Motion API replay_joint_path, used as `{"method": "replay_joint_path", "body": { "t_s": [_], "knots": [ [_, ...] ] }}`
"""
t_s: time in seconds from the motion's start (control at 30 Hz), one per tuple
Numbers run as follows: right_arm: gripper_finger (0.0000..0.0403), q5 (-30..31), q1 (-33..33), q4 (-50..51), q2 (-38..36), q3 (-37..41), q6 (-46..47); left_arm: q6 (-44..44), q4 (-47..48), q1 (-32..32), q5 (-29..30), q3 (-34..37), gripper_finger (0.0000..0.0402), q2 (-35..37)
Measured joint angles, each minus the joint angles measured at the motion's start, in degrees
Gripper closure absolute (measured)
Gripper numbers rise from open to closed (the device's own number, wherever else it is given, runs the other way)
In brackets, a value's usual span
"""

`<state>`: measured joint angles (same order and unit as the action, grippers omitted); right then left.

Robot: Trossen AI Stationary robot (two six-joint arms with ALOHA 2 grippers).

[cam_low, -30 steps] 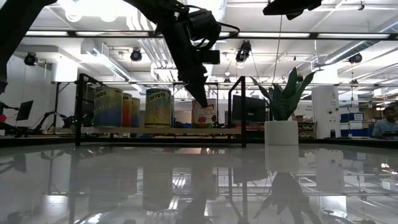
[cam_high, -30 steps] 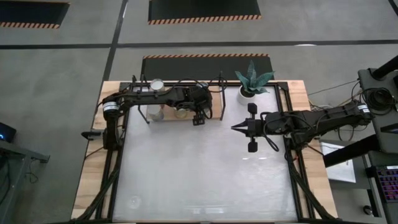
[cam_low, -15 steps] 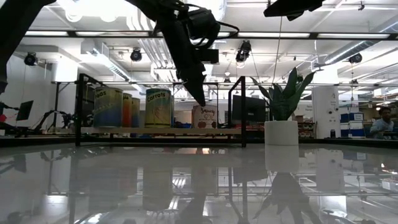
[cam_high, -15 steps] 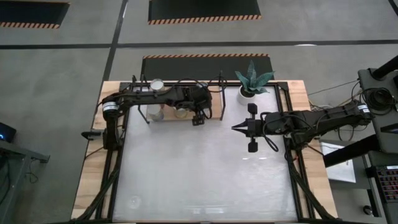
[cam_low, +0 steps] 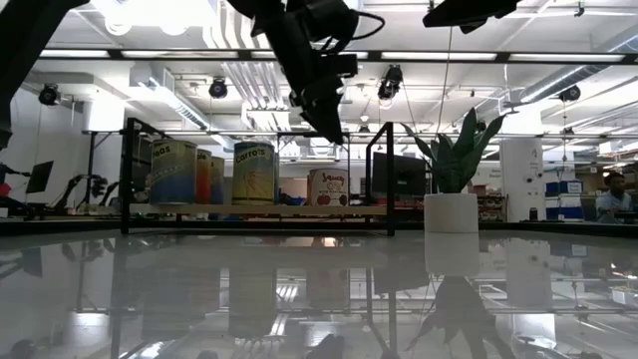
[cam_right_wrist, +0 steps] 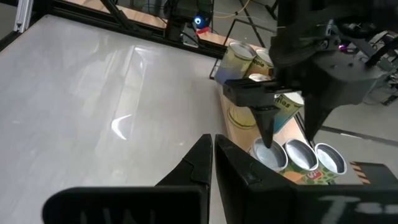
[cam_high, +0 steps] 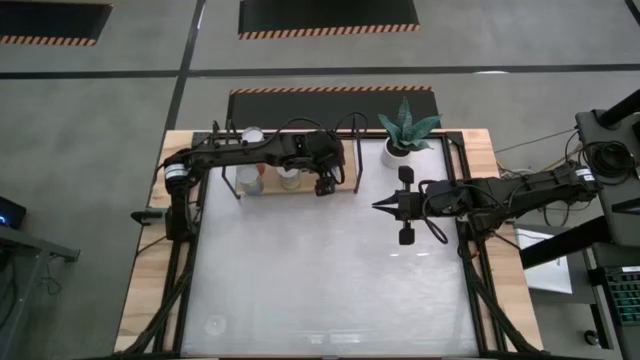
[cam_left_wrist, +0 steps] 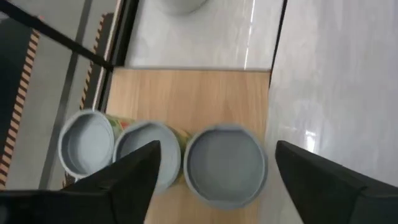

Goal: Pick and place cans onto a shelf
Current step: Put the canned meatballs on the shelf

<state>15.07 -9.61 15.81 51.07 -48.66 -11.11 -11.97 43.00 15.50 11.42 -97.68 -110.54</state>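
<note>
Cans: several stood upright on the shelf – three shiny round tops [cam_left_wrist: 225, 165] showed side by side in the left wrist view; the low view showed a short labelled can [cam_low: 327, 187] at the row's end nearest the plant, a taller one [cam_low: 253, 173] beside it, more [cam_low: 172, 172] farther along. None was gripped.
Shelf: pale wooden board in a thin black frame [cam_high: 350, 186], set along the table's far edge, towards the far-left corner.
Left gripper [cam_high: 323, 185]: hung above the shelf's plant-side end, over the short can – fingers [cam_left_wrist: 134, 177] spread wide with nothing between them, clear of the can tops.
Right gripper [cam_high: 379, 206]: hovered over bare tabletop close to the shelf, nearer the table's right edge – fingers [cam_right_wrist: 198, 163] pressed together, empty, pointing across the table towards the left edge.
Plant: spiky green leaves in a white pot [cam_high: 397, 152], on the far edge just beside the shelf.
Table: white glossy top [cam_high: 320, 270], bare over its near half.
</note>
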Motion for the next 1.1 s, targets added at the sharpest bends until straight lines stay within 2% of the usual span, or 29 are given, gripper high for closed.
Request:
{"method": "replay_joint_path", "body": {
  "t_s": [0.1,0.4,0.53,0.7,1.1],
  "knots": [
    [0.0394,0.0,0.0,0.0,0.0,0.0,0.0,0.0,0.5,0.2,0.0,1.3,0.0143,0.0],
    [0.0394,0.0,0.0,0.2,0.0,0.0,-0.3,1.9,-1.5,0.2,0.0,3.5,0.0326,-0.2],
    [0.0394,0.0,0.0,0.2,0.0,0.0,-0.3,2.5,-2.5,0.2,0.0,4.1,0.0389,-0.2],
    [0.0394,0.0,0.0,0.2,0.0,0.0,-0.4,2.9,-5.1,0.2,0.0,6.3,0.0389,-0.2],
    [0.0394,0.0,0.0,0.2,0.0,0.0,-0.4,3.7,-3.9,0.2,0.0,7.9,0.0401,-0.2]
  ]
}}
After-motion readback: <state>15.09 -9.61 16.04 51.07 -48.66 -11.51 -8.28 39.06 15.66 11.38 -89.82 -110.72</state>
